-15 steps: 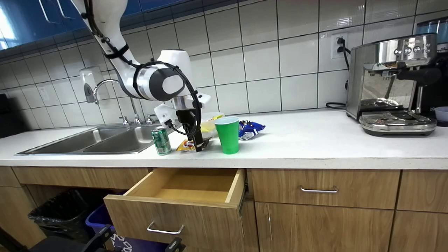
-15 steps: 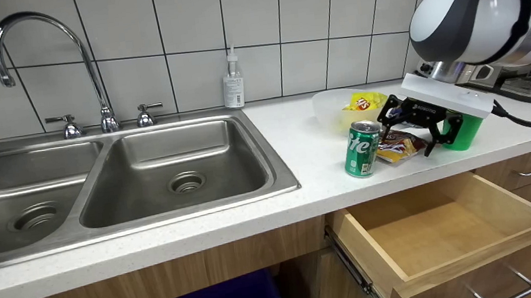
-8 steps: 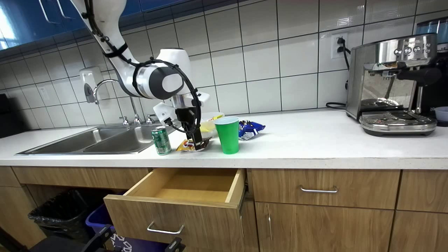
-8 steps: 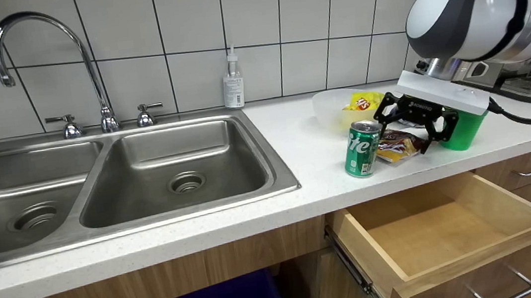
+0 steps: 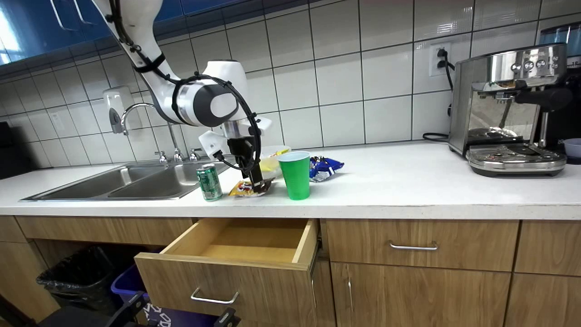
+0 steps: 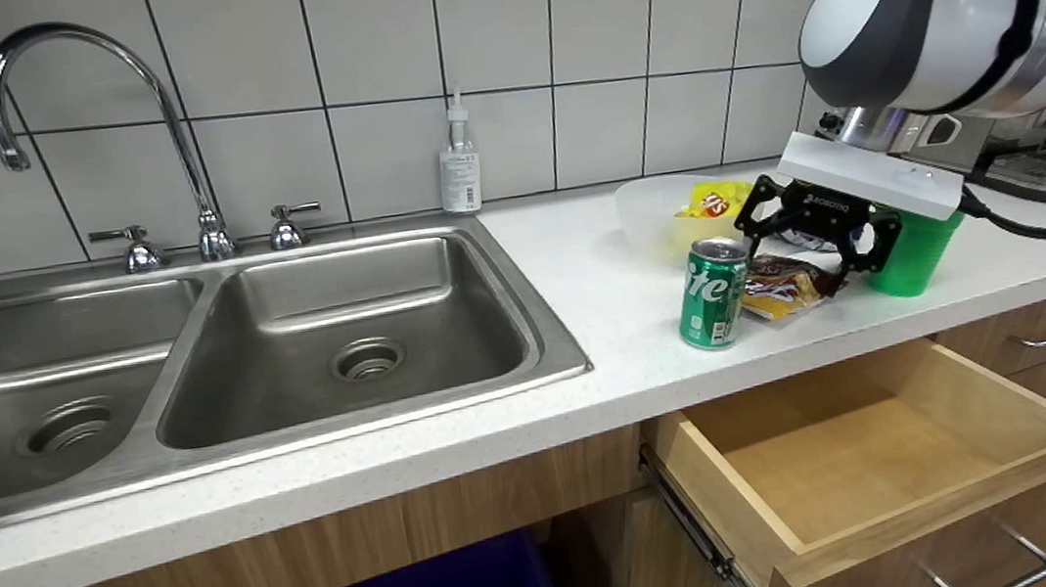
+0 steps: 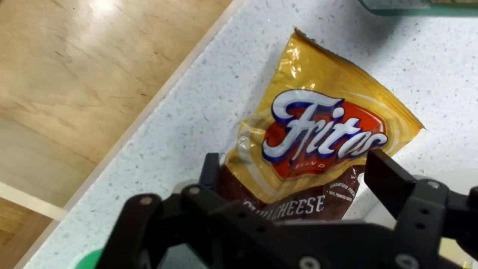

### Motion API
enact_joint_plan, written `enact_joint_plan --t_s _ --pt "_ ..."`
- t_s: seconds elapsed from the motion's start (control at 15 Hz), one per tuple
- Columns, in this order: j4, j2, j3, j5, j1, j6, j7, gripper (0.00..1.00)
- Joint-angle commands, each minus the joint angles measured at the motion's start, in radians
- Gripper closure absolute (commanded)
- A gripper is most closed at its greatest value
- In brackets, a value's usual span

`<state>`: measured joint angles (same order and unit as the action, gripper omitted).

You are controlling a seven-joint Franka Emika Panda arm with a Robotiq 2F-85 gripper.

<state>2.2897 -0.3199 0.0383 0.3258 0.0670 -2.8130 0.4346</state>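
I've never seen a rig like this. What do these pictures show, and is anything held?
The machine is one white robot arm, ending in a black two-fingered gripper. The two wide pictures come from cameras outside the robot; the close-up wrist view comes from a camera riding on the arm, looking down past the fingers. On the white counter, right beneath the gripper, lies a Fritos bag. Near it stand a green can and a green cup; a blue bag and a translucent bowl with a yellow bag in it sit farther back. Below the counter, a drawer is pulled open. Nothing appears to be held: the gripper is open, one finger on each side of the Fritos bag. Whether either finger touches it, I cannot tell.
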Motion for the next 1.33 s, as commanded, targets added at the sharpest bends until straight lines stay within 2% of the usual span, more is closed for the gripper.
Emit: enact_joint_plan --t_s 0.0,0.6,0.73,1.27 --pt "-0.006 0.026 0.013 -0.027 0.009 0.040 0.038 0.26" --pt "-0.010 0.022 0.016 -0.030 0.009 0.044 0.041 0.97" --pt "-0.010 0.022 0.018 -0.033 0.010 0.043 0.042 1.00" --pt "0.012 0.049 0.014 -0.037 0.008 0.040 0.028 1.00"
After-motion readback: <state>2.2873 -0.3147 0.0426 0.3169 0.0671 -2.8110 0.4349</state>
